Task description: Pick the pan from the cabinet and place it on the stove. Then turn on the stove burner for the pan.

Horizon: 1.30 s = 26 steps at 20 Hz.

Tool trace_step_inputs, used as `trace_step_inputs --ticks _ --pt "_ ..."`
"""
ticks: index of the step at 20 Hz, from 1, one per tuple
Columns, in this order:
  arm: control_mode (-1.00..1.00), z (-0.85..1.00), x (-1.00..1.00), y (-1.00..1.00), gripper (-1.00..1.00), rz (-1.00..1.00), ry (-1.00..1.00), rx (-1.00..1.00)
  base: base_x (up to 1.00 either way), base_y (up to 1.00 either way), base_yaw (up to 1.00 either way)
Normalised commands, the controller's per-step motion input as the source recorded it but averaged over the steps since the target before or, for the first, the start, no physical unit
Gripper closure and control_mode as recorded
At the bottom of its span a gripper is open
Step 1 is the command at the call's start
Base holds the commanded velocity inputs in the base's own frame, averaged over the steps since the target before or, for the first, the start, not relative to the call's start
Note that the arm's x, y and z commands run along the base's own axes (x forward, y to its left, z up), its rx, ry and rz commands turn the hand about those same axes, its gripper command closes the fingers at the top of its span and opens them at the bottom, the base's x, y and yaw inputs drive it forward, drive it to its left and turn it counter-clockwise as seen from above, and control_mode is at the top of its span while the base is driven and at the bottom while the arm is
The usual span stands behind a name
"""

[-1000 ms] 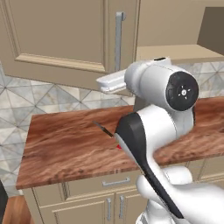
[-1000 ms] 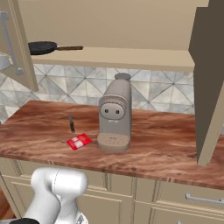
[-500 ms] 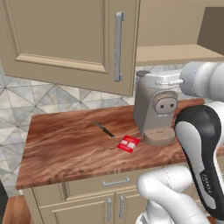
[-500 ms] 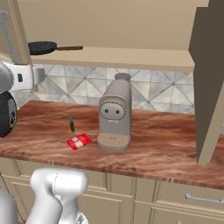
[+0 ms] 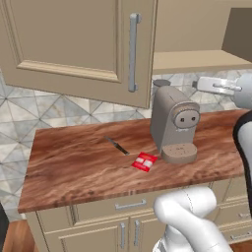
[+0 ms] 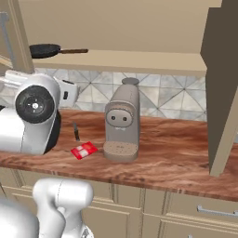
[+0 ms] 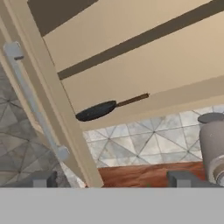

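Pan lying on cabinet bottom shelf, handle pointing right, slightly up. Open cabinet door standing edge-on at left, silver bar handle running down it. Tiled backsplash showing under shelf, wooden counter below. Grey coffee machine sitting at right edge. Fingertips standing wide apart, gripping nothing.

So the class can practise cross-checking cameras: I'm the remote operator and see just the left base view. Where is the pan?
Observer: The pan lies on the open cabinet's bottom shelf, above the counter.
Operator: Which way does its handle point?
Observer: In the right base view it points right, toward the coffee machine side.
Operator: Is the gripper ready to take it?
Observer: The gripper is open and empty, facing the pan from below, well short of it.
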Motion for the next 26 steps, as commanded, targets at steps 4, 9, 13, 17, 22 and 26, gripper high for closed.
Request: trace_step_inputs --ticks 4,9,13,17,22,26 --pt "-1.00 0.00 0.31 -0.18 -1.00 0.00 0.33 0.23 0.00 0.00 0.00" --pt "-1.00 0.00 0.46 0.00 -1.00 0.00 0.40 0.16 0.00 0.00 0.00" --pt "-1.00 -0.20 0.42 0.22 -1.00 0.05 0.22 0.06 0.00 0.00 0.00" --pt "-1.00 -0.25 0.42 0.27 -1.00 0.09 0.18 0.12 0.00 0.00 0.00" --pt "-1.00 -0.26 0.46 0.19 -1.00 0.13 0.12 0.15 0.00 0.00 0.00" --pt "-1.00 -0.21 0.47 0.09 -1.00 0.15 0.09 0.14 0.00 0.00 0.00"
